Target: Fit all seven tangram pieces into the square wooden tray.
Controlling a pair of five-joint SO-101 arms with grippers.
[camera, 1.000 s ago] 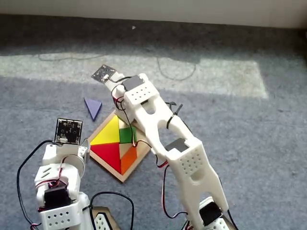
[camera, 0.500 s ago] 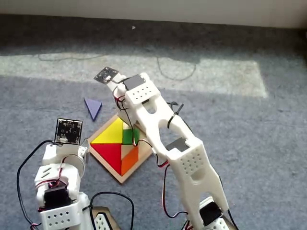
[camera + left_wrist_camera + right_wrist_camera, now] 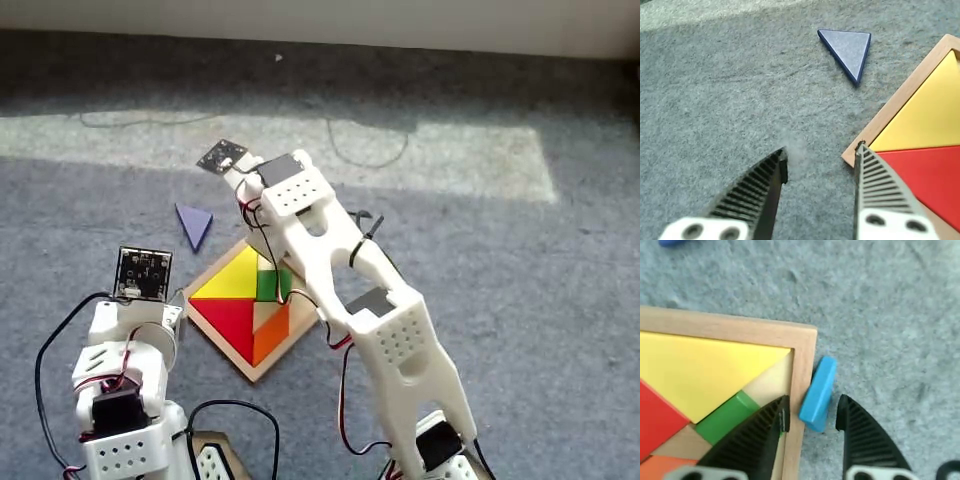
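The square wooden tray (image 3: 228, 353) lies on the carpet and holds a yellow triangle (image 3: 233, 279), a red triangle (image 3: 226, 318), a green piece (image 3: 268, 285) and an orange piece (image 3: 270, 337). Bare wood (image 3: 771, 381) shows between them. A light blue piece (image 3: 818, 392) stands on edge outside the tray, against its rim (image 3: 802, 360). My right gripper (image 3: 812, 405) is open, with the blue piece between its fingers. A purple triangle (image 3: 195, 224) lies on the carpet beyond the tray, also seen as the purple triangle (image 3: 847, 47). My left gripper (image 3: 820, 152) is open over the carpet at a tray corner (image 3: 860, 147).
Grey carpet (image 3: 500, 260) surrounds the tray, with open floor to the right and at the back. A thin cable (image 3: 365, 160) lies on the sunlit strip behind. The right arm (image 3: 340, 270) covers the tray's right side in the high view.
The right arm's wrist has shifted slightly to the right at the tray's far corner. The left arm has not moved.
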